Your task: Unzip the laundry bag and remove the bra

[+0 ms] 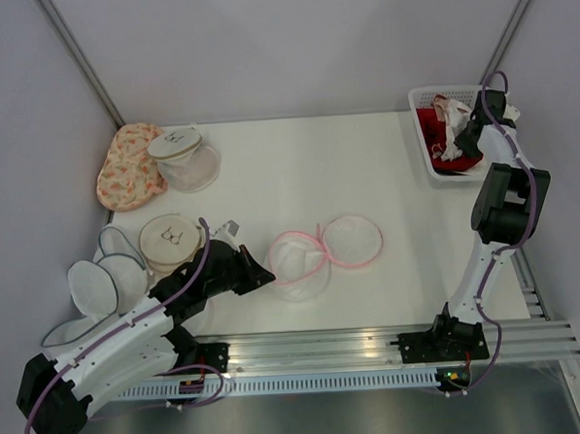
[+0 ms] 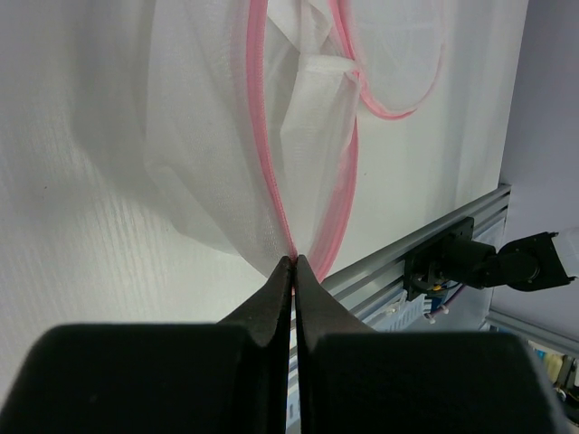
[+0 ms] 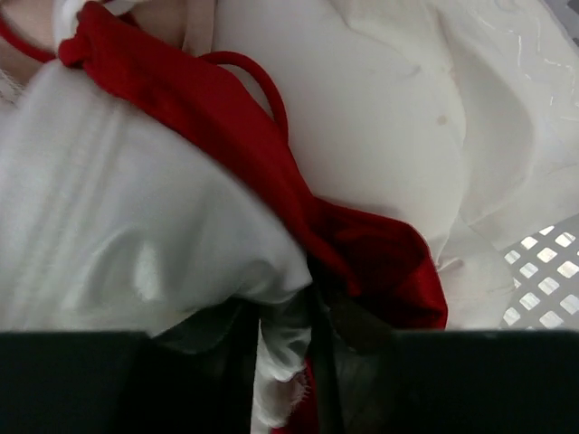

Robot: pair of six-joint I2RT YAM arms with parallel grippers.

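The laundry bag [image 1: 299, 259] lies open at the table's middle, its two pink-rimmed white mesh halves side by side. My left gripper [image 1: 266, 275] is shut on the bag's pink rim at its near-left edge. In the left wrist view the tips [image 2: 295, 260] pinch the rim, and the mesh [image 2: 208, 154] spreads away behind them. My right gripper [image 1: 459, 147] is down in the white basket [image 1: 422, 99] at the back right. In the right wrist view it [image 3: 289, 357] is slightly open around white cloth of the bra [image 3: 136, 226], which lies on a red garment [image 3: 389, 267].
An orange floral pouch [image 1: 128, 167] and a clear mesh dome with a white top [image 1: 183, 155] stand at the back left. A round beige-topped bag [image 1: 170, 240] and white mesh bags [image 1: 99, 285] lie by the left arm. An aluminium rail [image 1: 375, 347] runs along the near edge.
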